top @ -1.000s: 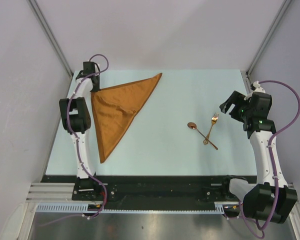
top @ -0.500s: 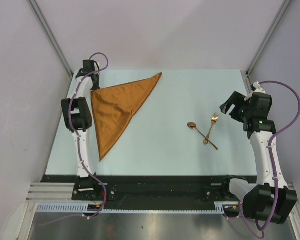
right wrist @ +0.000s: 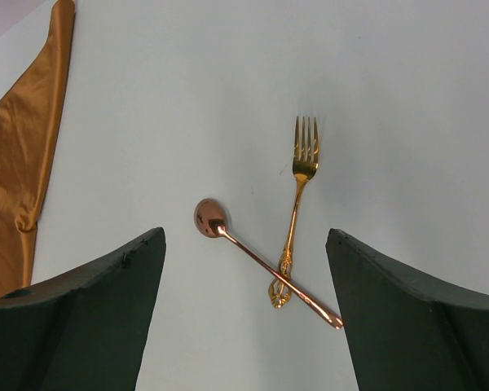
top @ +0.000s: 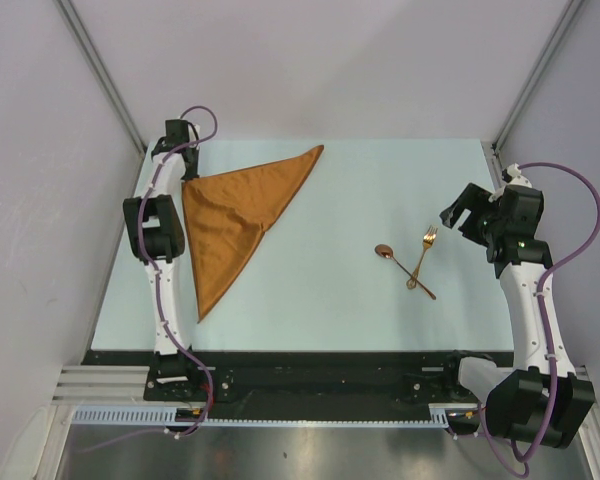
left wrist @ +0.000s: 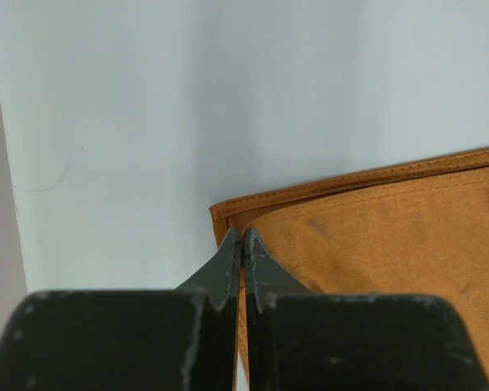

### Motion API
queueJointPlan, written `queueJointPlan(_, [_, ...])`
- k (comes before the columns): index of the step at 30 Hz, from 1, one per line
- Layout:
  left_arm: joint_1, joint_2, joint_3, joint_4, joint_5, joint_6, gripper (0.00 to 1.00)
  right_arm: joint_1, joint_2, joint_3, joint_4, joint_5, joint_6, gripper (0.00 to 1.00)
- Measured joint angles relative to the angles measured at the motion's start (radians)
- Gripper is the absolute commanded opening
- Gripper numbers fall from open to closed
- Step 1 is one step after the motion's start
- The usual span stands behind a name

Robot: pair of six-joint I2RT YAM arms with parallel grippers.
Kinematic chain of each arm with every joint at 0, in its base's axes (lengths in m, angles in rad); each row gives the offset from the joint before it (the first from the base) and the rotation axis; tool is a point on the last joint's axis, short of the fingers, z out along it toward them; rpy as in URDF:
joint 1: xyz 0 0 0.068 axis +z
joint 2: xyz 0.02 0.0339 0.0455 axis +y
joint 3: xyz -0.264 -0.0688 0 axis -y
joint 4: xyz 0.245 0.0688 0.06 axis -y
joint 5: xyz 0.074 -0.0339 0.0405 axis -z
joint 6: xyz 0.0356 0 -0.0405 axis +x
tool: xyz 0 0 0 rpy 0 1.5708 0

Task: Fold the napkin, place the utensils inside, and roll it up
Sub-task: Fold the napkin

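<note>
Left gripper (left wrist: 242,244) pressed together, pinching napkin (left wrist: 375,244) corner; fold likely needed taut, flat lay on bench (left wrist: 228,98). Right gripper (right wrist: 244,235) spread; crossed spoon (right wrist: 209,217), fork (right wrist: 297,195) just ahead.

the pale blue-green counter (top: 340,190) carries three things. on its left part lies the rust-orange napkin (top: 230,215), folded into a long triangle, one tip toward the far middle, another toward the near left edge, with soft creases across it. well apart, on the right part, lie a copper spoon (top: 408,274) and fork (top: 421,260), their slim handles crossing near the handle ends, the bowl to the left, the tines pointing away.
</note>
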Motion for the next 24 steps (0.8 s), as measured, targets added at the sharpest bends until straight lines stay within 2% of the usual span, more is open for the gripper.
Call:
queueJointPlan(5, [0.0, 0.01, 0.012, -0.004, -0.002, 0.008, 0.02, 0.001, 0.0, 0.0, 0.0, 0.005, 0.003, 0.85])
queueJointPlan(7, [0.0, 0.017, 0.024, -0.004, -0.005, 0.011, 0.14, 0.005, 0.002, 0.0, 0.001, 0.006, 0.005, 0.85])
queueJointPlan(8, [0.001, 0.019, 0.026, -0.004, -0.006, 0.012, 0.26, 0.01, 0.004, 0.0, 0.002, 0.008, 0.008, 0.85])
queueJointPlan(10, [0.001, 0.02, 0.027, -0.004, -0.011, 0.017, 0.4, 0.019, 0.011, 0.0, 0.002, 0.013, 0.01, 0.85])
queueJointPlan(11, [0.001, 0.02, 0.027, -0.003, -0.016, 0.018, 0.55, 0.024, 0.016, 0.0, 0.002, 0.016, 0.011, 0.85])
queueJointPlan(12, [0.001, 0.02, 0.027, -0.003, -0.017, 0.019, 0.61, 0.031, 0.021, 0.0, 0.002, 0.019, 0.011, 0.85])
queueJointPlan(14, [0.002, 0.02, 0.027, 0.0, -0.022, 0.017, 0.67, 0.046, 0.031, 0.0, 0.002, 0.027, 0.011, 0.85])
queueJointPlan(20, [0.005, 0.015, 0.013, 0.044, -0.015, 0.005, 0.75, 0.091, 0.073, 0.005, 0.018, 0.042, 0.016, 0.85])
queueJointPlan(24, [-0.001, -0.015, -0.034, 0.064, -0.011, -0.016, 0.78, 0.149, 0.166, 0.043, 0.066, 0.04, 0.03, 0.84])
